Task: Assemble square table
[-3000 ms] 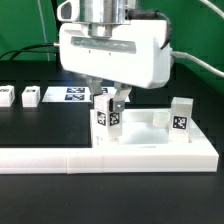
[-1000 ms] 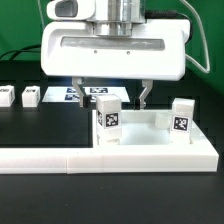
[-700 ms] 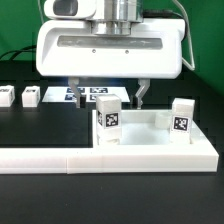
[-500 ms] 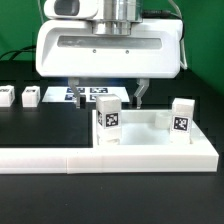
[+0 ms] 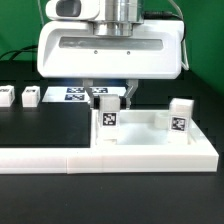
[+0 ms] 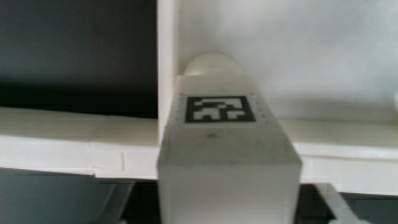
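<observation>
White leg (image 5: 108, 118) in the gripper (image 5: 109, 99)

White boxy tool (image 5: 110, 96) with grey fingers (image 5: 130, 92) beneath a grey wrist (image 5: 118, 10).

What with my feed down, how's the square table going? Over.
Pincer straddling upright leg, grip unconfirmed. Leg stands at tabletop corner; second leg likewise. Nothing blocking.

Readable words, numbers, brands: none are showing. Signs: only black-and-white square marker tags, carrying no letters.
- One is facing out from leg one (image 5: 108, 118), at the tabletop's (image 5: 150, 152) corner toward the exterior view's left.
- One is showing on leg two (image 5: 180, 117), at the corner toward the right.
- Others are lying on a loose block (image 5: 31, 97) and the marker board (image 5: 75, 94), too small to make out.
</observation>
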`<action>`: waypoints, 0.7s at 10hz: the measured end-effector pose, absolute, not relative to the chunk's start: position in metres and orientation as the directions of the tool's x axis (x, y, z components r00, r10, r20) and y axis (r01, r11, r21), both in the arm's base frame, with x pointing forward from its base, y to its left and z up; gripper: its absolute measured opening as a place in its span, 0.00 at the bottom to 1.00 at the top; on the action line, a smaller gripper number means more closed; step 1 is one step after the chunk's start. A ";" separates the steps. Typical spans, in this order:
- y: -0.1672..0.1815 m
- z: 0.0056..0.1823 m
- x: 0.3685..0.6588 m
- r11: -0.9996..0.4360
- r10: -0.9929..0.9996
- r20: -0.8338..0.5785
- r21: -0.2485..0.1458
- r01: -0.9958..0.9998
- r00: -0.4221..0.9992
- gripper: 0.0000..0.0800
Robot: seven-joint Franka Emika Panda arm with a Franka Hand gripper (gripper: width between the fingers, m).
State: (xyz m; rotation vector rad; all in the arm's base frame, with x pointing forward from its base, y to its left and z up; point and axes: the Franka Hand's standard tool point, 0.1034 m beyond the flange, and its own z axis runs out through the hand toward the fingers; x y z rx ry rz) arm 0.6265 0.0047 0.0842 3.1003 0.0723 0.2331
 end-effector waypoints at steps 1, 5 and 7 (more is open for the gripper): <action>0.005 0.084 0.626 -0.998 0.048 0.148 0.035 0.043 0.988 0.36; 0.002 0.083 0.627 -0.974 -0.226 0.154 -0.006 -0.227 0.962 0.36; 0.003 0.083 0.627 -0.928 -0.371 0.151 -0.030 -0.371 0.916 0.36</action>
